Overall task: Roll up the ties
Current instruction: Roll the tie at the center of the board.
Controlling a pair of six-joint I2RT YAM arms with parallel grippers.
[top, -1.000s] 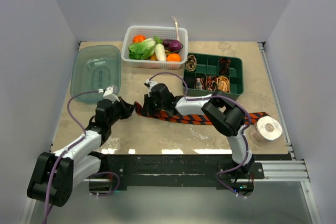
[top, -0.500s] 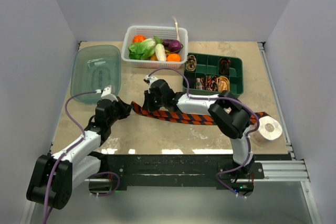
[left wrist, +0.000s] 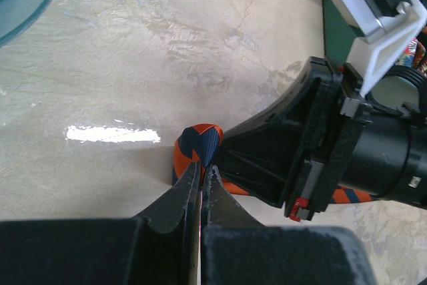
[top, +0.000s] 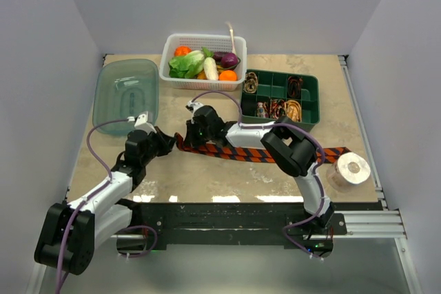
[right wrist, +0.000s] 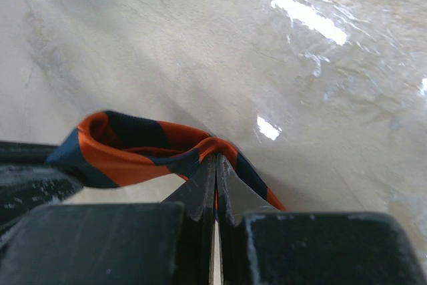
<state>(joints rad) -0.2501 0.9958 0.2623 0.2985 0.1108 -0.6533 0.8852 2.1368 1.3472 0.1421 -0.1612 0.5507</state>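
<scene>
The tie (top: 238, 154) lies across the table (top: 207, 178) — basket (top: 186, 83) behind it, tape roll (top: 351, 168) by its right end.

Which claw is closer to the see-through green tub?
Left. The left claw sits just off the near right corner of the tub, pinching the end of the striped tie. The right claw pinches that end from the other side, farther away.

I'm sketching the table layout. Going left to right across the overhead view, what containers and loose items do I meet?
In order: translucent teal tub → white basket of vegetables → green compartment tray → tape roll. The striped tie spans the middle, so it has no single place.
</scene>
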